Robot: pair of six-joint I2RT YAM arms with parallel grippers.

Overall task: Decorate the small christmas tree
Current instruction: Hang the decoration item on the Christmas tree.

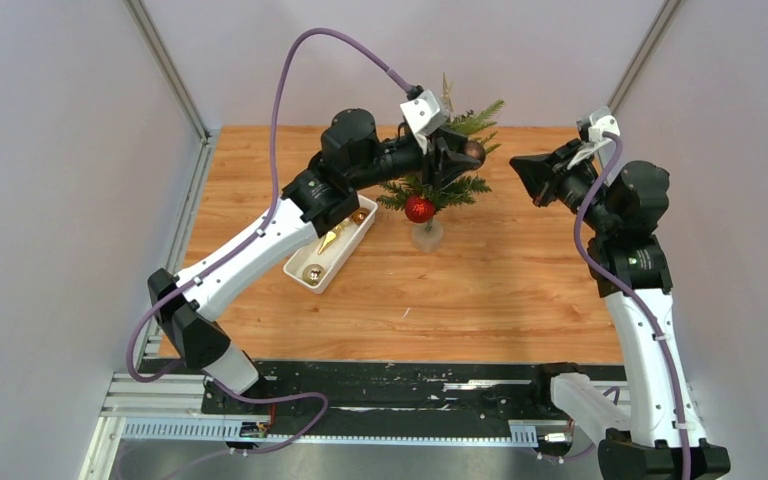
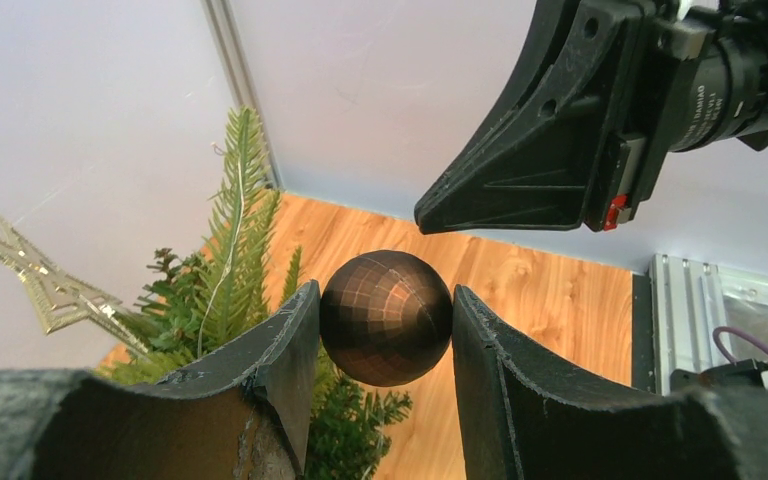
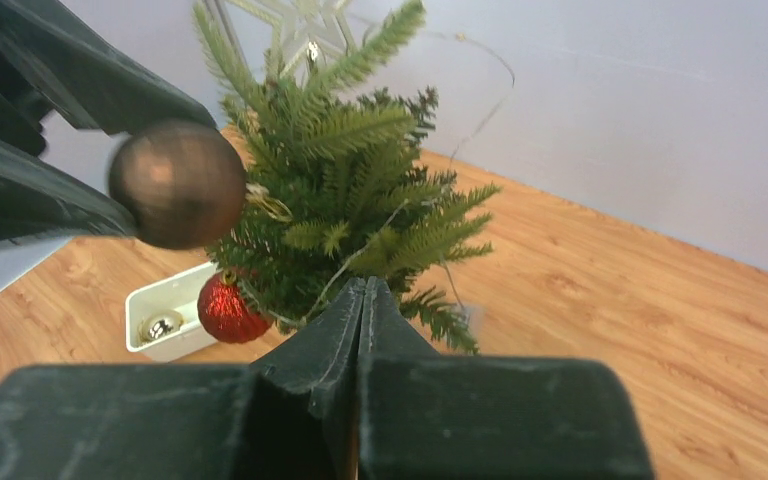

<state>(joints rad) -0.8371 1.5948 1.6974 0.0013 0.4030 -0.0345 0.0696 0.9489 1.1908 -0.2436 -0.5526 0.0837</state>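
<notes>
The small christmas tree (image 1: 452, 188) stands at the back middle of the table, with a gold star (image 1: 447, 95) on top and a red bauble (image 1: 419, 209) hanging low on its front. My left gripper (image 2: 385, 297) is shut on a brown faceted bauble (image 2: 387, 317), held in the air in front of the tree. The same bauble (image 3: 178, 183) shows in the right wrist view beside the tree (image 3: 350, 190). My right gripper (image 3: 365, 290) is shut and holds nothing, a little to the right of the tree (image 1: 516, 170).
A white tray (image 1: 300, 272) lies left of the tree under the left arm, with gold ornaments in it (image 3: 160, 325). The tree's clear base (image 1: 426, 236) rests on the wooden tabletop. Grey walls close in the back and sides.
</notes>
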